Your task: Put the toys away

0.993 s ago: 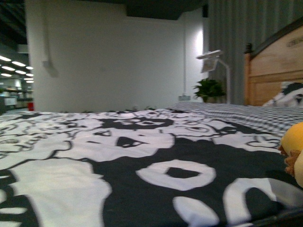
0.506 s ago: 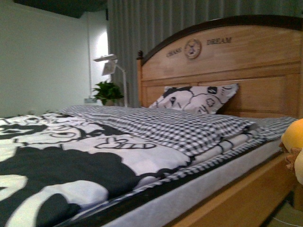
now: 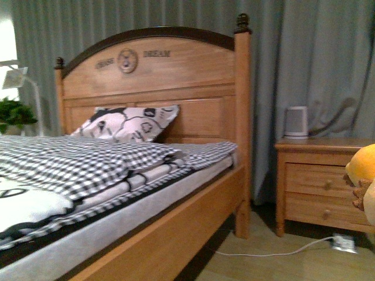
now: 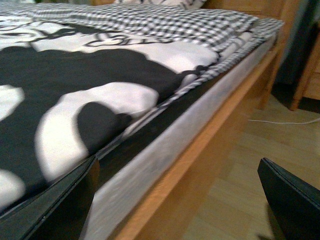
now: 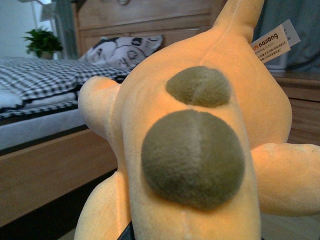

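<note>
Plush toy (image 5: 195, 150) | fills right wrist view (base cut off) | front: edge-cropped

**Bed Ahead of the Left Gripper, Nightstand Beyond**

The bed (image 3: 146, 234) lies just ahead of the left gripper (image 4: 177, 167), with its edge running forward past the gripper. Far beyond, the pillow (image 3: 126, 123) leans on the headboard (image 3: 193, 76). Right of the bed stands the nightstand (image 3: 319, 187), with a small appliance (image 3: 296, 122) on it. A power strip (image 3: 344, 243) lies on the floor (image 3: 263, 266) before it, and the plush toy (image 3: 363, 175) is nearer.
</note>
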`<state>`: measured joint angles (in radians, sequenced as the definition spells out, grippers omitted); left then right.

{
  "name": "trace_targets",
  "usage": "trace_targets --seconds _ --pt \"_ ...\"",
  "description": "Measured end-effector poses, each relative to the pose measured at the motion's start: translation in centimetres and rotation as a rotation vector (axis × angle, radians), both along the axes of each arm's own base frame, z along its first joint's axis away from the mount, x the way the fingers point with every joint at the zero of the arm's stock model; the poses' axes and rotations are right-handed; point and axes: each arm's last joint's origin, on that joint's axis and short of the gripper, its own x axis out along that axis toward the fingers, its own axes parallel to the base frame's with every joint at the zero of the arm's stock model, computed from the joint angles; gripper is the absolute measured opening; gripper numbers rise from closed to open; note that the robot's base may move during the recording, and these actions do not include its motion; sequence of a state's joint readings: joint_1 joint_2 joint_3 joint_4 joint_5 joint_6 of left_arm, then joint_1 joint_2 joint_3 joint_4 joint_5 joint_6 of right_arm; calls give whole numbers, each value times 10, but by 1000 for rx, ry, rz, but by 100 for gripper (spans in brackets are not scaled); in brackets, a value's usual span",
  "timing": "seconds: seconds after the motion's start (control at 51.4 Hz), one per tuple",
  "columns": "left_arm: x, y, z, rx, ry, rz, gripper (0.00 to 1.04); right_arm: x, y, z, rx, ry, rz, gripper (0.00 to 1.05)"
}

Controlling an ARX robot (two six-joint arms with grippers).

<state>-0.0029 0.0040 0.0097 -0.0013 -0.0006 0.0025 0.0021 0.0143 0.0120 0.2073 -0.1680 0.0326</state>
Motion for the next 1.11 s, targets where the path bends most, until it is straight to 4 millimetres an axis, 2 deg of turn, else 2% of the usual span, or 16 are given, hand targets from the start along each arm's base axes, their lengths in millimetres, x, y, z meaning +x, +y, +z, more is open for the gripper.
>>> trace_targets --seconds 1.109 --pt "0 0 0 0 0 0 98 0 0 0 0 -2 1 8"
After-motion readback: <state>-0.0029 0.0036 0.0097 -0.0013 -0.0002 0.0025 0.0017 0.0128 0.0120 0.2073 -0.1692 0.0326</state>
